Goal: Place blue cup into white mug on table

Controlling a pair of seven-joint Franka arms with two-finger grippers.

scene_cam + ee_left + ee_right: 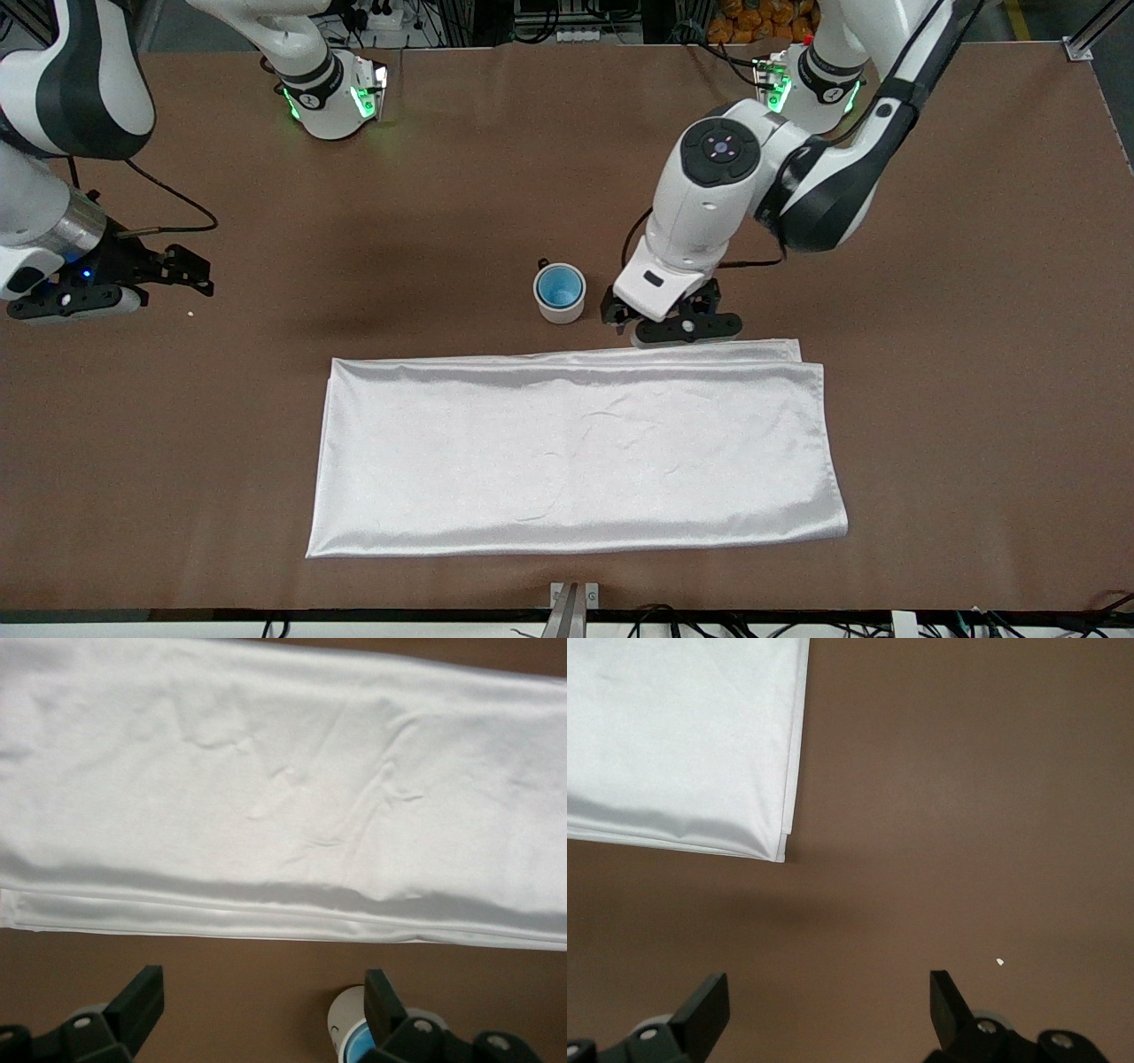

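Both fingers released: left gripper (671, 321) beside white mug (560, 303) holding blue cup (559, 285); right gripper (190, 270) waits.

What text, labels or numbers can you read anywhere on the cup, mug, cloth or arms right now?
None can be read.
Blue cup, sitting inside the white mug: no print shows.
White cloth: plain, no label.
Table: plain brown.
Left arm's round button pad: small symbols, too small to read.
Arm bases: green lights only, no legible marks.
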